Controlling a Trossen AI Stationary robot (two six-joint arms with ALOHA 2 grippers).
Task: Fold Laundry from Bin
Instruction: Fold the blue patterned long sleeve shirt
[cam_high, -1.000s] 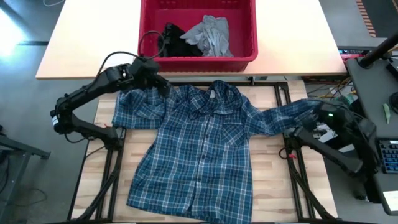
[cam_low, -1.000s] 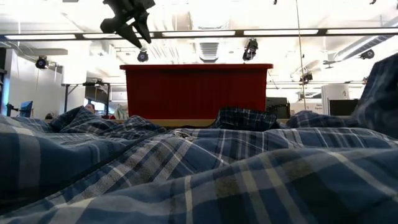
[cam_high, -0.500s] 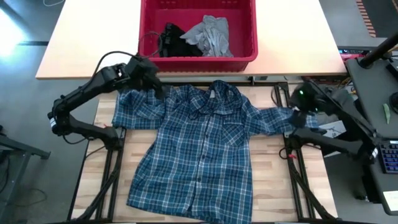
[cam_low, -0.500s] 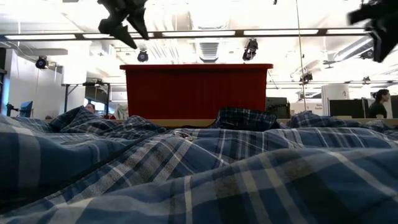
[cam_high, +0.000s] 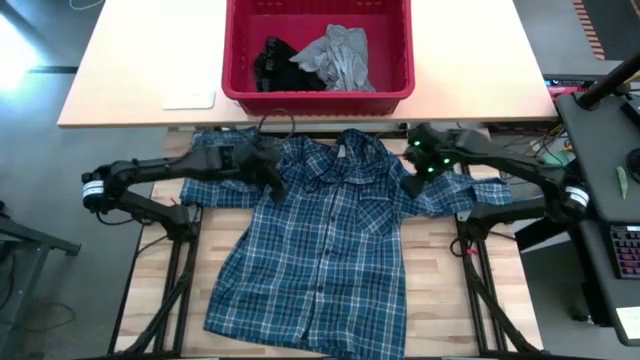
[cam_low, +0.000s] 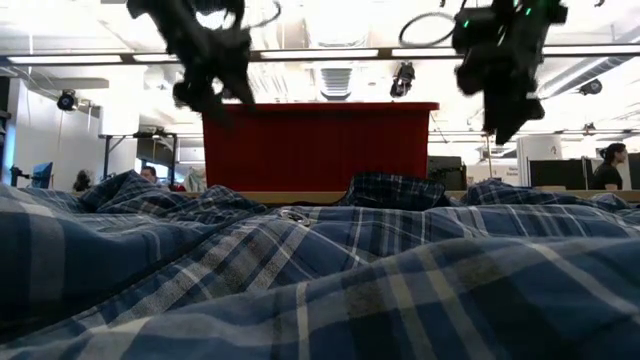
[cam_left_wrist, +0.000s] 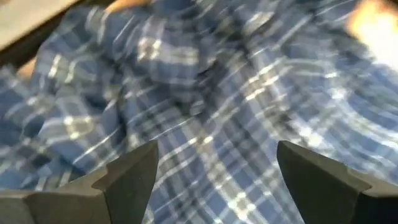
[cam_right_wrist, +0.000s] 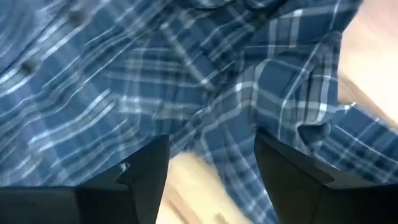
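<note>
You see the plaid shirt (cam_high: 325, 235) spread front-up across the slatted table (cam_high: 440, 300), collar at 12 o'clock beside the red bin (cam_high: 318, 95), hem at 6. From table height the cloth fills the foreground and hides the tabletop, so only the bin's front wall (cam_low: 318, 145) rises behind it. Inside the bin, a grey T-shirt (cam_high: 338, 55) lies crumpled beside a black garment (cam_high: 272, 62) at its 9 o'clock; the black garment's shape is hard to make out. The left gripper (cam_high: 268, 168) hangs over the shirt's shoulder at 10 o'clock, fingers (cam_left_wrist: 134, 174) spread apart with nothing between them. The right gripper (cam_high: 415, 175) hangs over the opposite shoulder at 2 o'clock, jaws likewise apart and empty.
</note>
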